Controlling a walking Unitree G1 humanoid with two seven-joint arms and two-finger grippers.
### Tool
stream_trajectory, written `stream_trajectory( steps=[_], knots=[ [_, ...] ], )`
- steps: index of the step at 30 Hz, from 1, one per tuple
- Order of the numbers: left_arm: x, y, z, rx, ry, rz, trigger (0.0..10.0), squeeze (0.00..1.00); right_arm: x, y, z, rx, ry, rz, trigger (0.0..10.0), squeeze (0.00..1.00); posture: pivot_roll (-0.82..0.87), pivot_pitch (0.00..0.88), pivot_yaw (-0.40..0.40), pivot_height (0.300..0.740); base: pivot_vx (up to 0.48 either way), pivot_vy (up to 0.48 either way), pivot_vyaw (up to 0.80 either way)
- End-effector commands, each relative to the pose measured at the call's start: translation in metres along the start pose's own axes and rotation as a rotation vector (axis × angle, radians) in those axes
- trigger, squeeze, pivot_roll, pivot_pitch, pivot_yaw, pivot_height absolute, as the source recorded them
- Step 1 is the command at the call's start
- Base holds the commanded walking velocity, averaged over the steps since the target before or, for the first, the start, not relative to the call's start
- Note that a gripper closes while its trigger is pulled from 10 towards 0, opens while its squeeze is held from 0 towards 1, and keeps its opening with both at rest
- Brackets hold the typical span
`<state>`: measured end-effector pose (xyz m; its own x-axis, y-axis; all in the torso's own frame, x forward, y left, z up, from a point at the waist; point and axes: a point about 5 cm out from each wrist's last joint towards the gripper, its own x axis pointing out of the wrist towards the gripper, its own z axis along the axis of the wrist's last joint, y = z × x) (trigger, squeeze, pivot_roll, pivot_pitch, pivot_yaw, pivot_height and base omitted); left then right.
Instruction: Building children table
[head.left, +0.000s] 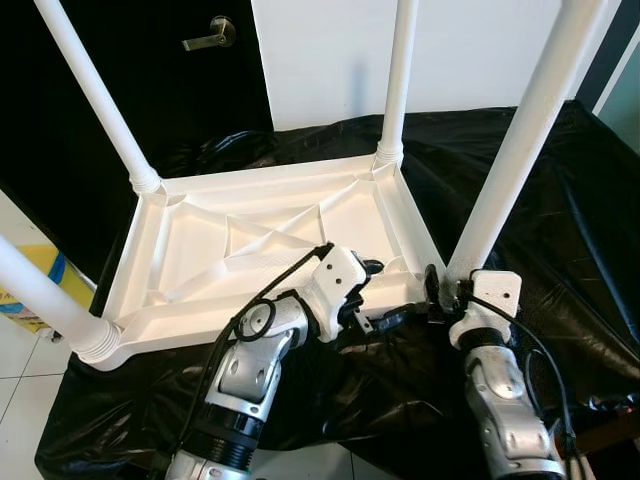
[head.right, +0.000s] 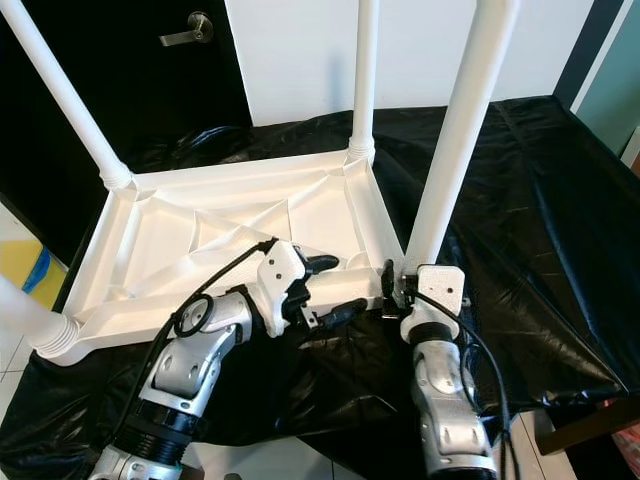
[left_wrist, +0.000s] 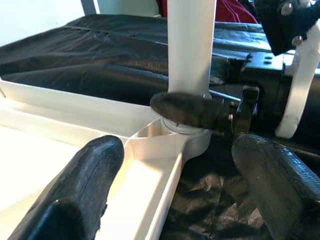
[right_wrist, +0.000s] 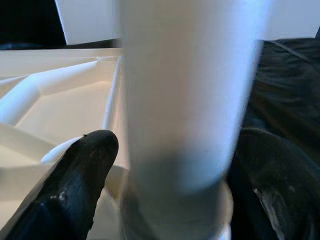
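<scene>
Upturned tabletop (head.left: 270, 255) carries 4 legs; right gripper (head.left: 437, 288) open around the near-right leg (head.left: 510, 160) base, left gripper (head.left: 385, 300) spread beside it

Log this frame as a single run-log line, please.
stage: leg fitting | tabletop upside down on black sheet | right gripper around near-right leg base | left gripper open beside same corner
</scene>
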<state>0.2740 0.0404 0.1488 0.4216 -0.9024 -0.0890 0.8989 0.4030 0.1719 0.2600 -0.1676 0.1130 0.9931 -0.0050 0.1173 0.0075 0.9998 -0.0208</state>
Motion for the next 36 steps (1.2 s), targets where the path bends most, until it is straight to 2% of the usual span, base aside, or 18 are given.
stream_trajectory(
  steps=[1,2,4,7,8,12,14,19,20,21,22,28,29,33,34,36],
  knots=[
    [-0.004,0.007,-0.001,0.025,0.006,0.173,10.0,0.0,0.0,-0.001,0.003,0.004,-0.015,0.07,10.0,0.0,-0.15,0.073,0.062,0.74,0.0,0.0,0.0],
    [-0.005,0.007,-0.002,0.03,0.009,0.17,10.0,0.0,0.002,-0.005,0.004,0.002,-0.017,0.113,10.0,0.0,-0.15,0.077,0.06,0.74,0.0,0.0,0.0],
    [-0.005,0.007,-0.002,0.03,0.009,0.17,10.0,0.0,0.002,-0.005,0.004,0.002,-0.017,0.113,10.0,0.0,-0.15,0.077,0.06,0.74,0.0,0.0,0.0],
    [-0.008,0.008,-0.002,0.036,0.018,0.154,10.0,0.0,0.009,-0.009,0.007,-0.022,-0.017,0.233,10.0,0.0,-0.13,0.079,0.052,0.74,0.0,0.0,0.0],
    [-0.008,0.008,-0.002,0.036,0.018,0.154,10.0,0.0,0.009,-0.009,0.007,-0.022,-0.017,0.233,10.0,0.0,-0.13,0.079,0.052,0.74,0.0,0.0,0.0],
    [-0.014,0.012,0.004,0.022,0.008,0.1,10.0,0.0,0.024,-0.015,0.014,-0.088,-0.006,0.41,10.0,0.0,-0.1,0.088,0.035,0.74,0.0,0.0,0.0],
    [-0.014,0.012,0.004,0.022,0.008,0.1,10.0,0.0,0.024,-0.015,0.014,-0.088,-0.006,0.41,10.0,0.0,-0.1,0.088,0.035,0.74,0.0,0.0,0.0],
    [-0.017,0.018,0.009,0.035,0.01,0.093,10.0,0.0,0.039,-0.018,0.018,-0.14,0.004,0.504,10.0,0.0,-0.08,0.119,0.032,0.74,0.0,0.0,0.0],
    [-0.018,0.019,0.011,0.036,0.008,0.093,10.0,0.0,0.042,-0.019,0.018,-0.153,0.009,0.525,3.5,0.0,-0.07,0.129,0.034,0.74,0.0,0.0,0.0],
    [-0.018,0.019,0.011,0.036,0.008,0.093,10.0,0.0,0.042,-0.019,0.018,-0.153,0.009,0.525,3.5,0.0,-0.07,0.129,0.034,0.74,0.0,0.0,0.0],
    [-0.02,0.02,0.012,0.032,0.012,0.098,10.0,0.0,0.041,-0.02,0.015,-0.166,0.02,0.544,0.0,0.0,-0.08,0.138,0.035,0.74,0.0,0.0,0.0],
    [-0.025,0.02,0.008,0.01,0.021,0.106,10.0,0.0,0.035,-0.026,0.006,-0.173,0.054,0.566,0.0,0.0,-0.09,0.146,0.039,0.74,0.0,0.0,0.0],
    [-0.025,0.02,0.008,0.008,0.021,0.106,10.0,0.0,0.034,-0.027,0.005,-0.171,0.059,0.567,1.6,0.0,-0.09,0.146,0.039,0.74,0.0,0.0,0.0],
    [-0.025,0.02,0.007,0.01,0.021,0.105,10.0,0.0,0.033,-0.028,0.004,-0.166,0.067,0.561,1.6,0.0,-0.09,0.144,0.039,0.74,0.0,0.0,0.0],
    [-0.024,0.019,0.007,0.005,0.012,0.103,10.0,0.0,0.032,-0.029,0.003,-0.164,0.07,0.541,10.0,0.0,-0.11,0.138,0.037,0.74,0.0,0.0,0.0],
    [-0.023,0.018,0.005,0.001,0.013,0.103,10.0,0.0,0.03,-0.031,0.001,-0.161,0.072,0.512,10.0,0.0,-0.12,0.124,0.039,0.74,0.0,0.0,0.0]
  ],
)
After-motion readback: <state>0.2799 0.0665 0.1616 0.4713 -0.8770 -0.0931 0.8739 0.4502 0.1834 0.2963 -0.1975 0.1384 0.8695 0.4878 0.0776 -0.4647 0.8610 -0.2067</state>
